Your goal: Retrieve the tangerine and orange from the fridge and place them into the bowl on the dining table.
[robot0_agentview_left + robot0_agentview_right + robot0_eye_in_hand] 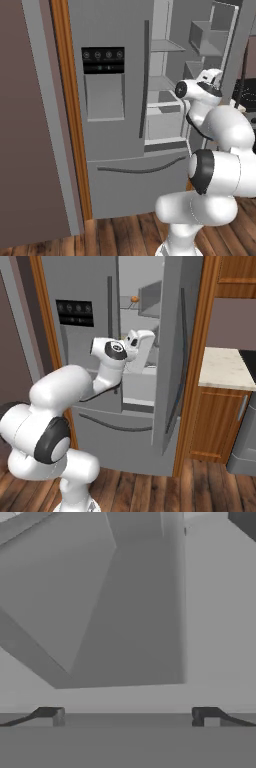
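The grey fridge [115,130] [75,351] stands right in front of me with its left door shut and its right door swung open. One small round orange-coloured fruit [134,299] lies on an upper shelf inside; whether it is the tangerine or the orange I cannot tell. My white hand [210,80] [139,338] reaches into the open compartment, below that shelf. In the hand view my gripper [128,716] is open, nothing between its fingertips [50,714], facing grey inner walls. The bowl and the dining table are out of view.
The open right door [172,356] juts out toward me on the arm's right, its bins [210,35] on the inside. Grey shelves [167,46] cross the compartment. Below is the freezer drawer [140,172]. A wooden cabinet with a cream counter top [225,368] stands at the right.
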